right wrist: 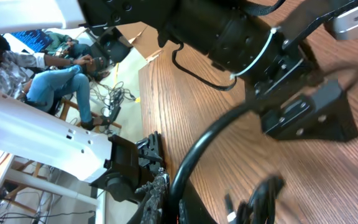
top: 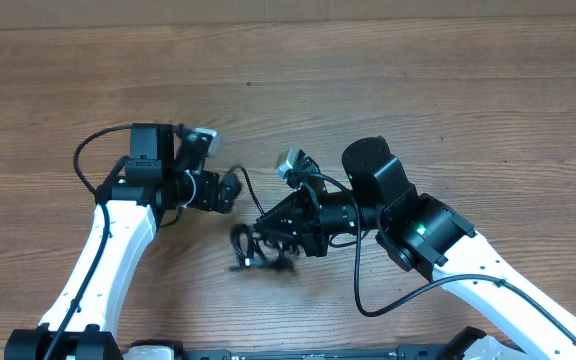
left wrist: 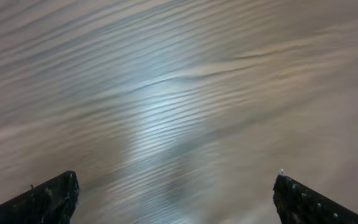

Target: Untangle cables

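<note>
From above, the cables (top: 253, 252) hang as a small black knot above the desk (top: 418, 80), toward its near edge and about midway between its left and right edges. The right gripper (top: 266, 238) comes in from the right with its tip right at the knot, jaws clenched tight. A strand is pinched between them. My guess is that it sits there to hold the tangle up. The left gripper (top: 226, 190) hangs just beside the knot, on its far left side. It is spread wide with nothing in it, probably placed to take a loose strand and draw it away.

The left wrist view shows only blurred wood. The two fingers (left wrist: 51, 199) stand far apart at the lower corners, with no wire between them.

The right wrist view is tilted and crowded. The left arm (right wrist: 229, 37) fills the top and a strand of the held cables crosses the middle. Blurred dark parts of the cables hang above the wood, low in the view. This camera's own fingers are too dark to read.
</note>
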Robot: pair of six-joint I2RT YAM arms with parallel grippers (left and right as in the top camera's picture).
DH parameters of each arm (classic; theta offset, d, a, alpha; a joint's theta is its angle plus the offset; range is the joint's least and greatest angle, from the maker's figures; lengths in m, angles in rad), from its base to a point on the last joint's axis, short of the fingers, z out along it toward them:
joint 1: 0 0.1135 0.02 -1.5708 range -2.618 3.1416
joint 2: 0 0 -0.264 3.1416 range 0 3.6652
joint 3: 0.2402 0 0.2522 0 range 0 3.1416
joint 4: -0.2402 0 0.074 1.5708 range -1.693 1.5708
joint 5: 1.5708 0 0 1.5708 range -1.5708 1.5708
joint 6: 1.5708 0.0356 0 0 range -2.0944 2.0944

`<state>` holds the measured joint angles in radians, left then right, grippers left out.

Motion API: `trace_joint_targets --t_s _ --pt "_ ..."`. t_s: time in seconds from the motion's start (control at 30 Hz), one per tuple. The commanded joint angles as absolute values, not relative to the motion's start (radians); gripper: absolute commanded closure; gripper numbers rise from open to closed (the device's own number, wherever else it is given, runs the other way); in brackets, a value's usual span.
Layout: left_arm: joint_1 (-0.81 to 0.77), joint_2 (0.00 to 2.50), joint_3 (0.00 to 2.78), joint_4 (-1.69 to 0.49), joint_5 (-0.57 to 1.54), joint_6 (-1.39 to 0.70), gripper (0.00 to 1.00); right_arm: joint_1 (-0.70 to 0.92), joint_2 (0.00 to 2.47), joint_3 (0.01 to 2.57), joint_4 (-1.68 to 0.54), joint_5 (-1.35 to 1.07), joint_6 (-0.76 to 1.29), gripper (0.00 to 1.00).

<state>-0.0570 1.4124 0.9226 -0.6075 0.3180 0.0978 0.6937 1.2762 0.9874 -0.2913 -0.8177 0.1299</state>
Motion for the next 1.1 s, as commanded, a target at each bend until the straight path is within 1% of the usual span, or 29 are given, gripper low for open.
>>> trace_joint_targets --t_s 0.0,0.33,0.37,0.43,0.53,0.57,0.63,0.67,0.7,0.73,0.77,0.83,0.97,1.07 --pt "-0.051 1.420 0.925 -0.613 0.053 -0.017 0.01 0.694 1.262 1.003 -0.286 -0.839 0.125 0.96" --pt "-0.051 1.420 0.925 -0.632 0.210 -0.041 0.00 0.694 1.262 1.002 -0.389 -0.669 0.130 0.96" --pt "-0.051 1.420 0.925 -0.634 0.215 -0.041 0.01 0.694 1.262 1.002 -0.406 -0.639 0.131 0.94" --pt "-0.051 1.420 0.925 -0.643 0.219 -0.041 0.01 0.694 1.264 1.002 -0.445 -0.575 0.134 0.84" --pt "-0.051 1.420 0.925 -0.659 0.235 -0.041 0.00 0.694 1.270 1.002 -0.506 -0.491 0.134 0.51" --pt "-0.051 1.420 0.925 -0.665 0.237 -0.041 0.00 0.694 1.273 1.002 -0.525 -0.471 0.133 0.44" --pt "-0.051 1.420 0.925 -0.675 0.237 -0.040 0.00 0.694 1.280 1.002 -0.549 -0.454 0.133 0.34" --pt "-0.051 1.420 0.925 -0.679 0.237 -0.036 0.00 0.694 1.284 1.002 -0.558 -0.448 0.133 0.27" --pt "-0.051 1.420 0.925 -0.683 0.237 -0.036 0.00 0.694 1.287 1.002 -0.564 -0.443 0.133 0.22" --pt "-0.051 1.420 0.925 -0.684 0.237 -0.032 0.00 0.694 1.290 1.001 -0.569 -0.434 0.133 0.19" --pt "-0.051 1.420 0.925 -0.685 0.237 -0.030 0.01 0.694 1.292 1.001 -0.576 -0.417 0.134 0.14" --pt "-0.051 1.420 0.925 -0.688 0.237 -0.030 0.01 0.694 1.296 1.001 -0.593 -0.382 0.134 0.08" --pt "-0.051 1.420 0.925 -0.693 0.229 -0.030 0.00 0.694 1.306 1.001 -0.638 -0.288 0.203 0.02" --pt "-0.051 1.420 0.925 -0.698 0.229 -0.030 0.00 0.694 1.322 1.001 -0.683 -0.270 0.210 0.01"
